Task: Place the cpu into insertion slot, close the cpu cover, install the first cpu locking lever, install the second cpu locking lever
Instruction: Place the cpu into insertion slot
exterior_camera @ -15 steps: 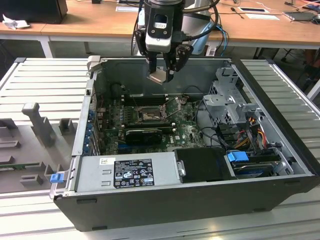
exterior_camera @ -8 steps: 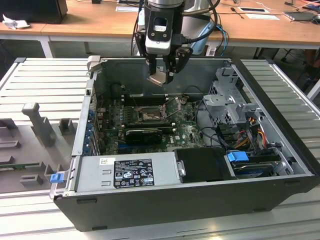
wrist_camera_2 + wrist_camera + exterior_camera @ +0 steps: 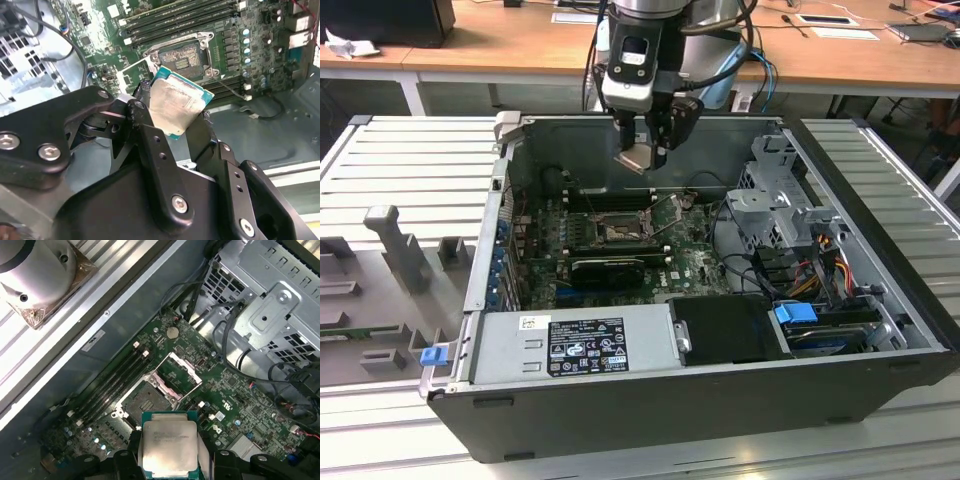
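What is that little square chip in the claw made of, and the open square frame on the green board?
The small flat square chip: dull silvery top, likely metal, smudged and scuffed, on a thin green base. The thin square grey frame plate: probably bare sheet metal, with a pale sheen.

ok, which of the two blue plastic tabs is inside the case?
The drive-bay blue tab, inside at the exterior view's right. The corner blue tab sits outside the case wall, at the exterior view's left.

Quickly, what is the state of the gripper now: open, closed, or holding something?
The gripper is closed on the cpu, held clear of the insertion slot.
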Available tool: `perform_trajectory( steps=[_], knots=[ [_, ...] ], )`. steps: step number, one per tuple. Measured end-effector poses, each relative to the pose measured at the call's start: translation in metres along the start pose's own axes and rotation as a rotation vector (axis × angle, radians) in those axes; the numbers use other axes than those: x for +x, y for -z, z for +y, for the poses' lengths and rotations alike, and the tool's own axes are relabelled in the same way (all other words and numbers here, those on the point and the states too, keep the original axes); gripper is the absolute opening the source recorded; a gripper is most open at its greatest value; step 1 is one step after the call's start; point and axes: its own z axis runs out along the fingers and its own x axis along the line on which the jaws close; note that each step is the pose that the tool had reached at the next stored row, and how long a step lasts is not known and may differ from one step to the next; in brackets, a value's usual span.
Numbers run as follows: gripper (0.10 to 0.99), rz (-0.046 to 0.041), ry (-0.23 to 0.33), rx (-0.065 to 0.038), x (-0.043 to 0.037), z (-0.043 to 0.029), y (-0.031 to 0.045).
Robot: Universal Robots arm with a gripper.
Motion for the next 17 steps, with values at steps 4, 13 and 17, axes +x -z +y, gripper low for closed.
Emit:
perform_trajectory(
  steps=[4,13,17],
  knots=[
    [0.529,-0.0097,-0.109,-0.002,-0.0001,-0.0005,-0.0055],
    [0.529,-0.0252,-0.288,-0.006,-0.0005,-0.0019,-0.0205],
    [0.529,-0.0326,-0.368,-0.008,-0.0006,-0.0022,-0.0245]
  ],
)
